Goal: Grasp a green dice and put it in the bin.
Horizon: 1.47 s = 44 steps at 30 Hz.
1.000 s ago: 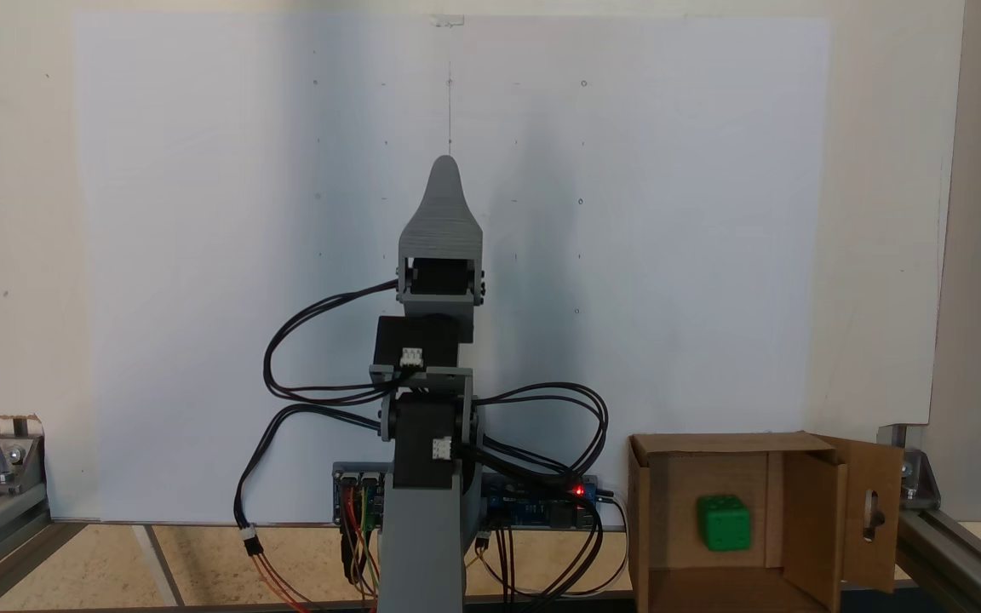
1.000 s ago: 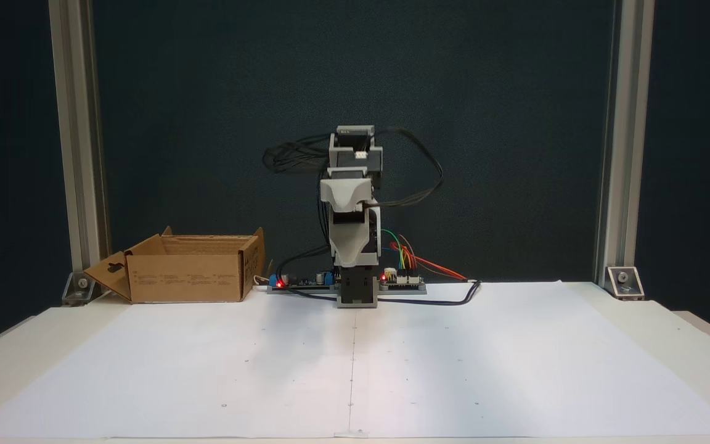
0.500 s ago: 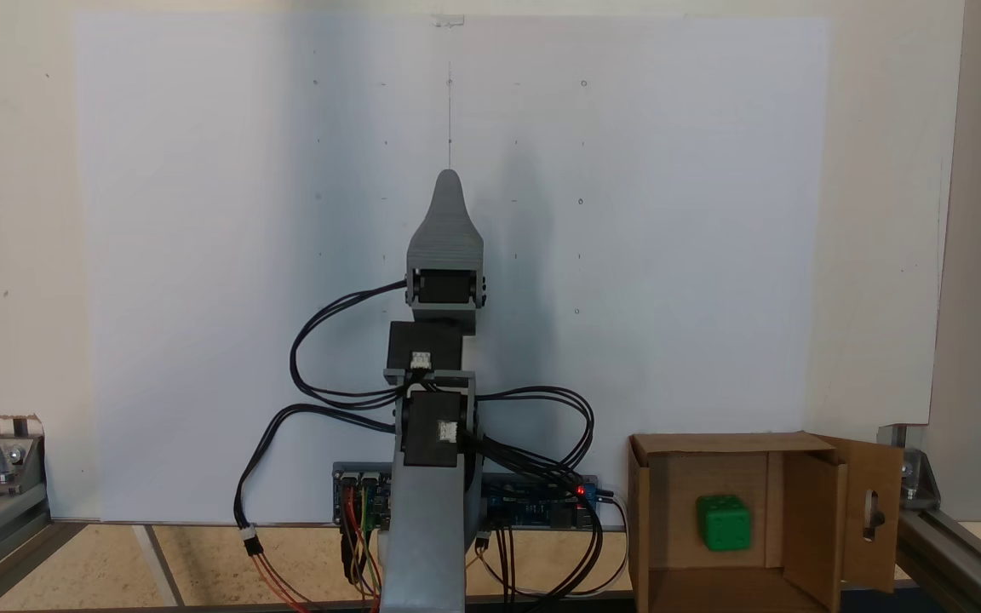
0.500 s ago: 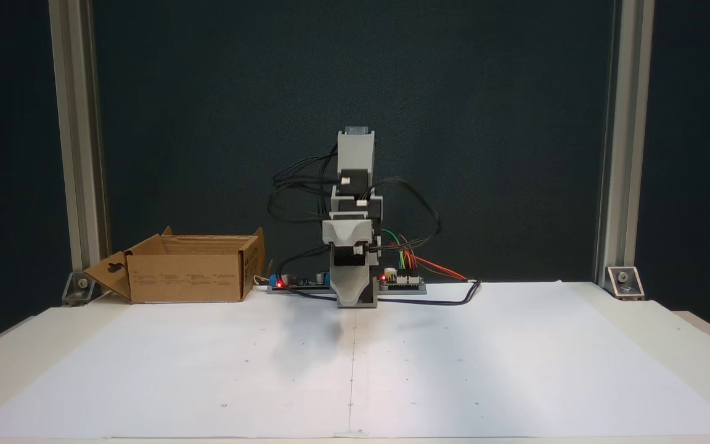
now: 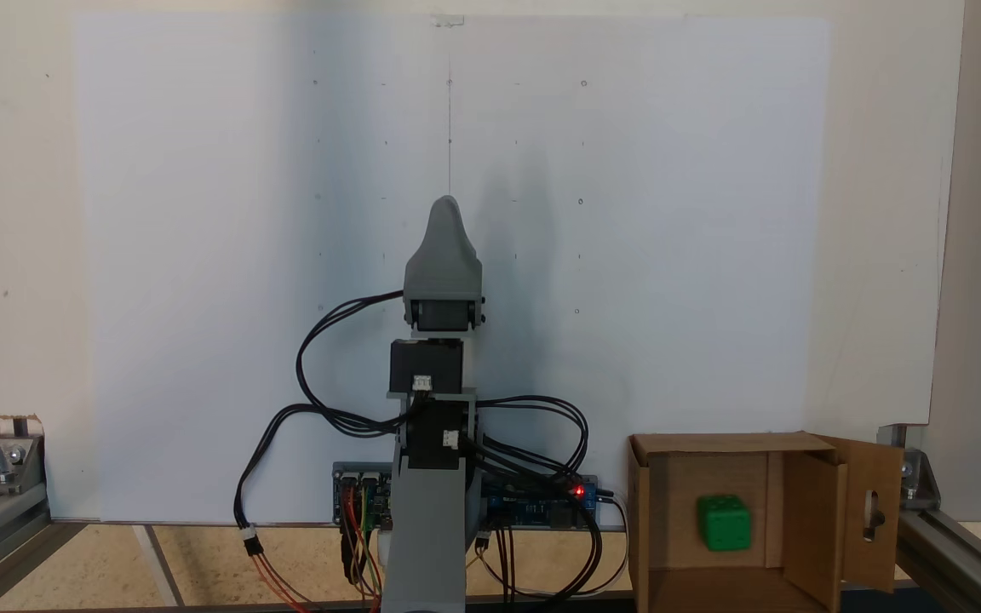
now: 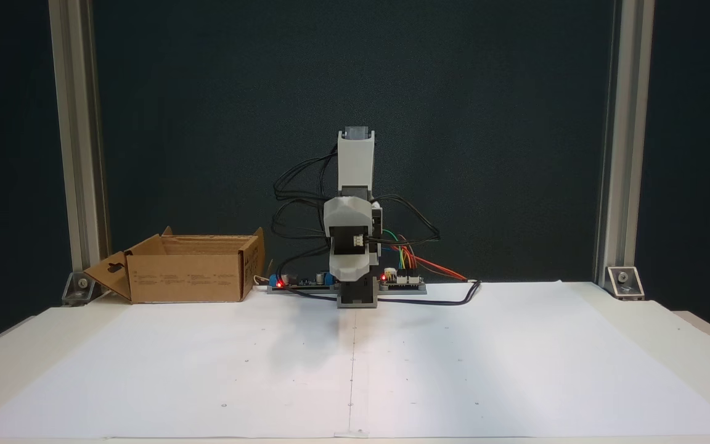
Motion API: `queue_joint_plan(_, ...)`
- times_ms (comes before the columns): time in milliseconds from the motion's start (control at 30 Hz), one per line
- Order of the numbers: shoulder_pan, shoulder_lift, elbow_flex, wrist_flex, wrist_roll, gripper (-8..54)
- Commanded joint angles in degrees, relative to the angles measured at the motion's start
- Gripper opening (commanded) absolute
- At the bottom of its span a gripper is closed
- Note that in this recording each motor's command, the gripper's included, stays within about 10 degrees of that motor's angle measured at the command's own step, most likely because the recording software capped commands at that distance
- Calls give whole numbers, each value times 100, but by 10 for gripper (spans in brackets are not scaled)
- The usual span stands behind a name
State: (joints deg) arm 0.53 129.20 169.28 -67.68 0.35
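A: Claw (image 5: 444, 204) first: your arm is folded up over its base, and from above you see a single grey tip aimed at the far edge of the paper. One jaw lies behind the other, so I cannot tell you whether it is released or clenched.

B: Does the front camera help you?

A: No. From there the claw (image 6: 349, 277) points out level, just in front of the base, and again you get one grey face with no gap to read. Nothing shows between the jaws.

B: Where is the dice?

A: Your dice (image 5: 724, 522) lies on the floor of the bin (image 5: 652, 511), near the middle, with pips showing on its upper face. It is well apart from the claw.

B: And the bin?

A: It sits at the arm's side of the bench (image 6: 10, 345), beside the circuit boards (image 5: 542, 498). From the front you see the bin (image 6: 185, 277) left of the arm, with its slotted flap (image 6: 108, 274) swung outward toward the aluminium post (image 6: 74, 148). The dice is hidden behind the wall there.

B: Anything on the paper?

A: White paper (image 6: 515, 370) with small marks and the arm's shadow.
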Motion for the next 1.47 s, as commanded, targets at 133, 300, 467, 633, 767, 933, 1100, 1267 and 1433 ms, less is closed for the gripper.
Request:
queue_joint_plan(133,237,650,185,-1767,176,439)
queue_joint_plan(300,229,650,404,-1854,193,439)
queue_joint_plan(467,229,650,677,-2136,211,443)
queue_joint_plan(633,229,650,870,-2312,202,445)
queue_joint_plan(767,220,650,896,-2312,202,445)
queue_joint_plan(933,220,650,993,-2320,202,445)
queue_joint_plan(1100,193,650,993,-2329,211,445)
queue_joint_plan(1267,88,642,993,-2312,211,445)
queue_joint_plan(1433,79,642,993,-2312,211,445)
